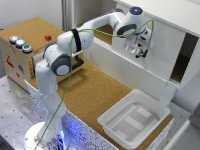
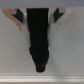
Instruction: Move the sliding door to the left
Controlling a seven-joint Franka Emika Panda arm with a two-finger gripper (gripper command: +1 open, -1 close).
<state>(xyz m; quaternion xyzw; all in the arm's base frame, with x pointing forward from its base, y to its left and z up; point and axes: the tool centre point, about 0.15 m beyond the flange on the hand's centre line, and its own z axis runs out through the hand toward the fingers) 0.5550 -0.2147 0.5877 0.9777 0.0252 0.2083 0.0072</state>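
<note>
The sliding door is a plain white panel on the front of the white cabinet, at the exterior view's right. A dark opening shows beside the panel's right edge. My gripper is right up against the door's left part, fingers pointing at the panel. In the wrist view the black fingers are pressed together into one tapering shape, so the gripper is shut, with the white door surface filling the background. I cannot make out the small handle or anything held between the fingers.
A white plastic bin stands on the cork tabletop in front of the cabinet. A wooden box with coloured buttons stands at the exterior view's left. A green cable runs along the arm.
</note>
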